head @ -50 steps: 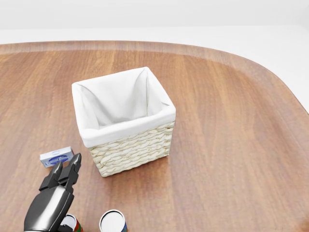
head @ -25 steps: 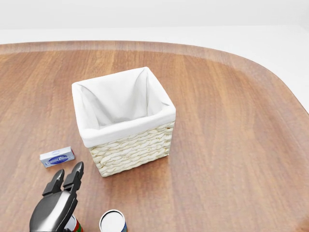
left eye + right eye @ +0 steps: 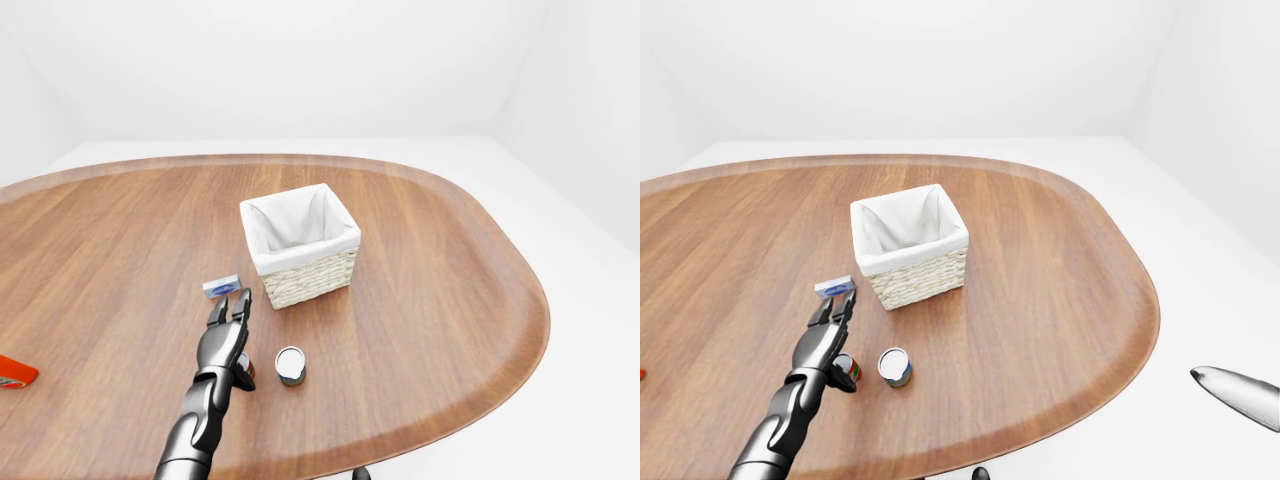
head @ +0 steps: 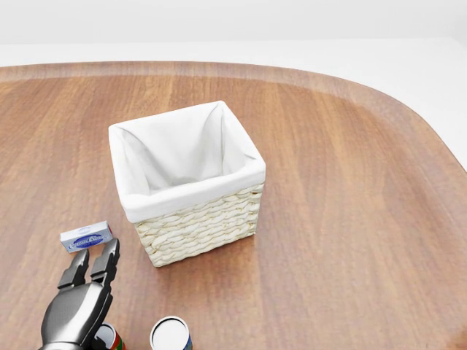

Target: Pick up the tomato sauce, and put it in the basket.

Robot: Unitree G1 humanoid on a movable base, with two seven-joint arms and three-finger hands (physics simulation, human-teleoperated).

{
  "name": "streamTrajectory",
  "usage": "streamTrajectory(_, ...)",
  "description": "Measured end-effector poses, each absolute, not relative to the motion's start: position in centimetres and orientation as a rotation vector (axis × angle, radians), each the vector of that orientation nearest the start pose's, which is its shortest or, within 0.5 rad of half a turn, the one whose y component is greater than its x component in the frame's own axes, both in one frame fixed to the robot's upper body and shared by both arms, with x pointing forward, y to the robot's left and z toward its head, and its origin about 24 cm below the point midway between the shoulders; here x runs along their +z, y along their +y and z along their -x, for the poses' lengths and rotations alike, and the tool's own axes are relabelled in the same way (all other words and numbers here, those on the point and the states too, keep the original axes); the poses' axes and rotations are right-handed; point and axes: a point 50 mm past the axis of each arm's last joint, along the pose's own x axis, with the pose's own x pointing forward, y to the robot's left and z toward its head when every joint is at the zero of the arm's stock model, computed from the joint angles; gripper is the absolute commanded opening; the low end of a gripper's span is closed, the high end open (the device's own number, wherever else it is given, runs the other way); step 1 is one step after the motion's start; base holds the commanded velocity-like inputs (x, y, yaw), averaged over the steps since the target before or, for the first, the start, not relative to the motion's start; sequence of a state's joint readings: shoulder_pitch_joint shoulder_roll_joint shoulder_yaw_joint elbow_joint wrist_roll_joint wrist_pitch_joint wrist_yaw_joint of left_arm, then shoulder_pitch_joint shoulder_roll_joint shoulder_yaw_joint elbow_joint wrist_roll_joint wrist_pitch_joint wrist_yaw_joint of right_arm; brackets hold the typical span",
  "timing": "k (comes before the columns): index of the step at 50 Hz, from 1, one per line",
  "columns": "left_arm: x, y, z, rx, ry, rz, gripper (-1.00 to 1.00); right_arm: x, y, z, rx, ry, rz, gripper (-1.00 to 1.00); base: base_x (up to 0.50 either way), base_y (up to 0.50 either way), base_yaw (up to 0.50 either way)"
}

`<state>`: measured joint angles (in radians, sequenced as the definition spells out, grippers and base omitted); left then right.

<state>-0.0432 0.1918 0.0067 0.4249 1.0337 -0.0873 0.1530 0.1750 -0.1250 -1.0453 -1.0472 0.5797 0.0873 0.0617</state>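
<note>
The tomato sauce can point(image 3: 849, 369), with a red and green label, stands on the wooden table point(image 4: 350, 219), mostly hidden under my left hand in the head view point(image 4: 111, 337). My left hand point(image 4: 92, 264) hovers over it with its fingers stretched out and open, pointing toward the basket; it holds nothing. The wicker basket point(image 4: 186, 182) with a white cloth lining stands up and to the right of the hand, and is empty. Only a grey pointed part of my right arm point(image 3: 1240, 394) shows at the right edge of the right-eye view.
A second can point(image 4: 171, 335) with a white top stands just right of the tomato sauce can. A small blue and white box point(image 4: 87, 237) lies between the hand and the basket's left side. A red object point(image 3: 12, 372) lies at the table's far left.
My left hand dipped toward the bottom of the head view, then came back up and slightly left. The cans, box and basket have not moved.
</note>
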Motion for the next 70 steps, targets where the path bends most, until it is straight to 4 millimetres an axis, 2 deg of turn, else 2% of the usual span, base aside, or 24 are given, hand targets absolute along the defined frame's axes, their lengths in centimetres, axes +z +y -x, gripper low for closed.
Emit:
streamTrajectory(44, -4.2, 20.2, -24.2, -0.102, 0.268, -1.246, 1.00, 25.0, -27.2, -7.6, -0.522, -0.940, 0.231, 1.00, 0.00, 0.00, 0.00)
streamTrajectory(70, -5.8, 20.6, -23.3, -0.148, 0.351, -1.279, 1.00, 25.1, -27.3, -7.5, -0.522, -0.943, 0.229, 1.00, 0.00, 0.00, 0.00)
